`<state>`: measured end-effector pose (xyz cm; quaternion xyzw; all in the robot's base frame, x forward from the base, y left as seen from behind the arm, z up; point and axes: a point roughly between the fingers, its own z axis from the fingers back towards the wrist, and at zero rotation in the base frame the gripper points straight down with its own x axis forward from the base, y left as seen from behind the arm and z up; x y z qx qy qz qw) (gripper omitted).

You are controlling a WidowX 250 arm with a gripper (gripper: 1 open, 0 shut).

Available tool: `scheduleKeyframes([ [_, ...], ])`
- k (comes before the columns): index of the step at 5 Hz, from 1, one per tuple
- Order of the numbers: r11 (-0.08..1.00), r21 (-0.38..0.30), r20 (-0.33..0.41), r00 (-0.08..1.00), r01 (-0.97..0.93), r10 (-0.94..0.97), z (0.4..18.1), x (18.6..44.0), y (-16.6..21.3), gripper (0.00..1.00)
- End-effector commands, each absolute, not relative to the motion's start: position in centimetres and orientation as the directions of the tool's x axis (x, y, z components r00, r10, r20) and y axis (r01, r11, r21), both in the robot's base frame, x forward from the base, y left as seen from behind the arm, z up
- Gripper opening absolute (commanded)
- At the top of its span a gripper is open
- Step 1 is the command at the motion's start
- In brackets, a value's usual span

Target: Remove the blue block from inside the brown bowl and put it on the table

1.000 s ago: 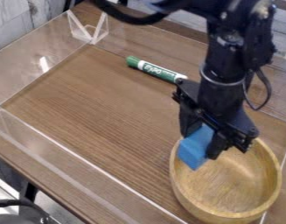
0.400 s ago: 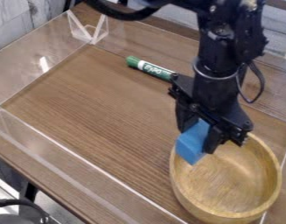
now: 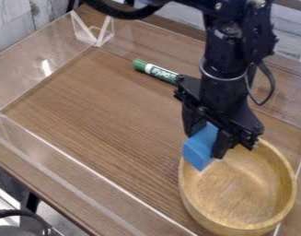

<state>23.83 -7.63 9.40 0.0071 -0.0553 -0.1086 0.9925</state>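
Wood-grain table (image 3: 103, 101) w/ clear walls. Gripper (image 3: 218, 143) clamped on blue block (image 3: 203, 150), hanging over brown bowl (image 3: 238, 221) rim — off-centre grip could slip, dropping it back in, or clip the rim.

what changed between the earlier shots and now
The black gripper, shut on the small bright-blue block, has carried it slightly up and left, toward the far-left rim of the round light-brown wooden bowl. The grip is unchanged. Bowl and green-and-white marker stayed put.
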Motion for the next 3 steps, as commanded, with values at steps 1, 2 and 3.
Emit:
scheduleKeyframes([
  [1, 0.980, 0.026, 0.167, 0.966, 0.197, -0.199, 10.82, 24.27, -7.31, 0.00],
  [2, 0.981, 0.029, 0.170, 0.966, 0.191, -0.193, 10.94, 24.22, -7.30, 0.00],
  [3, 0.982, 0.030, 0.174, 0.966, 0.187, -0.189, 11.13, 24.15, -7.35, 0.00],
])
